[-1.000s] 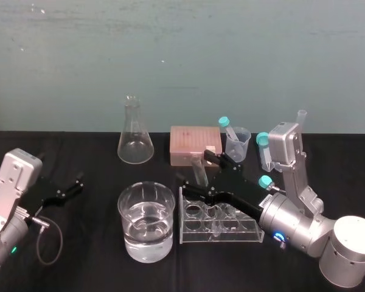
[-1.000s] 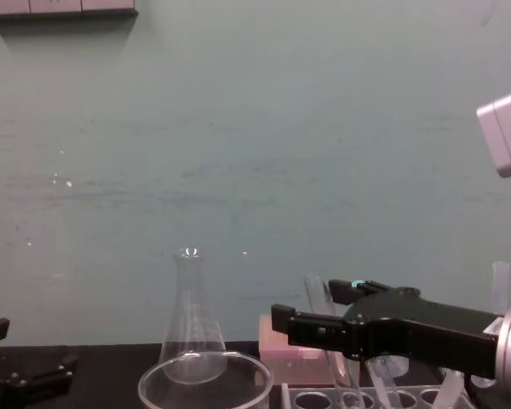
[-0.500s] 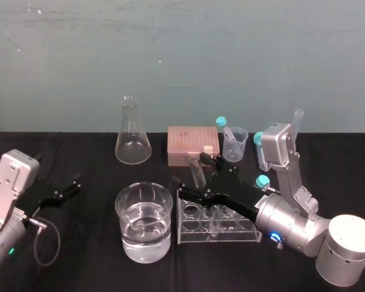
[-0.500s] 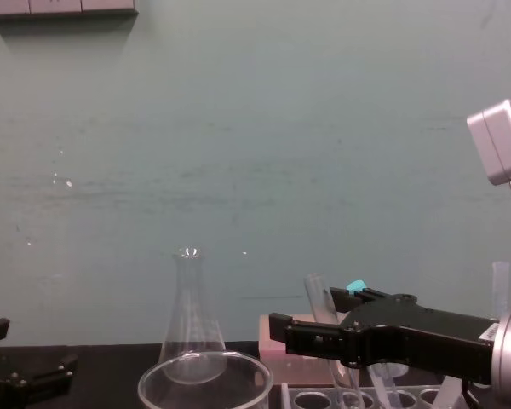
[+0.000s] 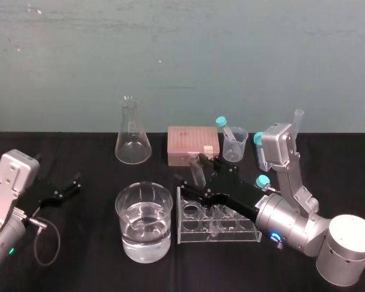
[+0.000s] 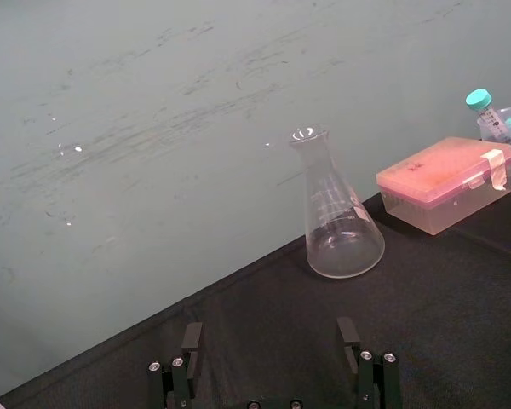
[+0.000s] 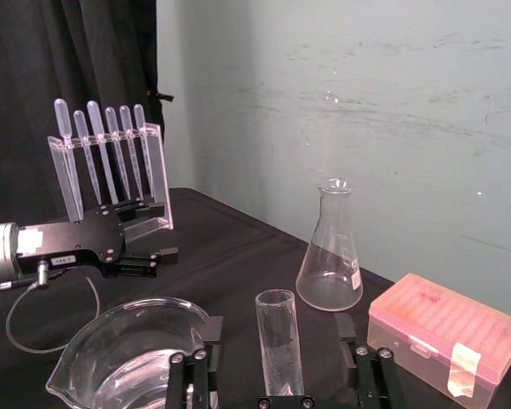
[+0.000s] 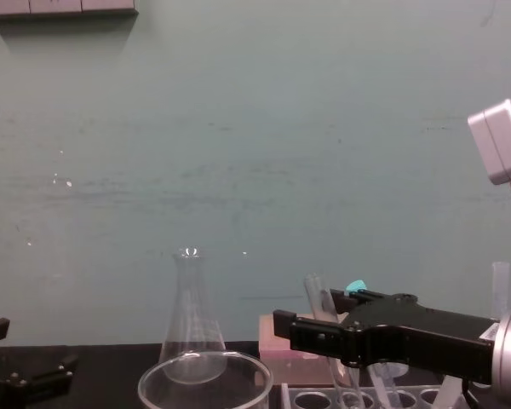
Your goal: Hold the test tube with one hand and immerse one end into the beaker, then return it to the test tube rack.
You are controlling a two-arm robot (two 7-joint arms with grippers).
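Right hand [image 5: 193, 174]: black fingers spread wide, flanking without touching the slim, clear glass test tube [image 5: 196, 165], which stands tilted in the translucent test tube rack [image 5: 231, 235]. Left hand [image 5: 72, 186] is held open above the black counter [image 5: 91, 261].

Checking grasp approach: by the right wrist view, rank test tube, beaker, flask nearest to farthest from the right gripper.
1. Test tube, between the open right gripper fingers.
2. Beaker, at its left.
3. Flask, back by the wall.

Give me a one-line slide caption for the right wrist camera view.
Open right gripper straddling the upright test tube; beaker alongside, conical flask behind, left gripper parked beyond the beaker.
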